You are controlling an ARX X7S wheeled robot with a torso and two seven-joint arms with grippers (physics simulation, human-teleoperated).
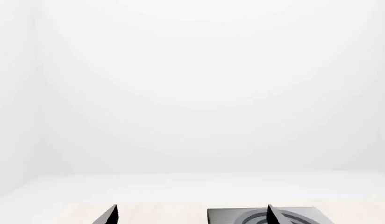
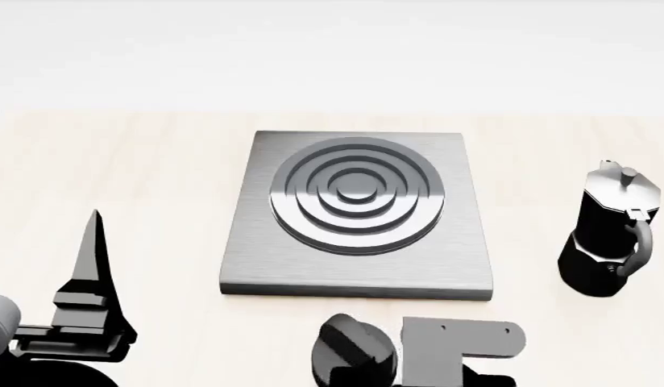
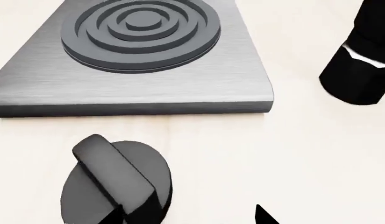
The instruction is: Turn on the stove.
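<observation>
The stove (image 2: pixel 357 211) is a flat square grey metal slab with raised concentric rings, in the middle of the pale table. Its round black ridged knob (image 2: pixel 357 356) lies just in front of the slab's near edge. In the right wrist view the knob (image 3: pixel 114 179) is close, and my right gripper (image 3: pixel 189 217) is open. One of its fingertips (image 3: pixel 114 217) overlaps the knob's near edge and the other is well off to the side. My left gripper (image 1: pixel 191 215) is open and empty, to the left of the stove (image 1: pixel 242 217). It also shows in the head view (image 2: pixel 93 250).
A black moka pot (image 2: pixel 612 234) stands right of the stove, and it also shows in the right wrist view (image 3: pixel 360 60). The light wooden table (image 2: pixel 128 177) ends at a white wall behind. My right arm's grey bracket (image 2: pixel 461 343) sits next to the knob.
</observation>
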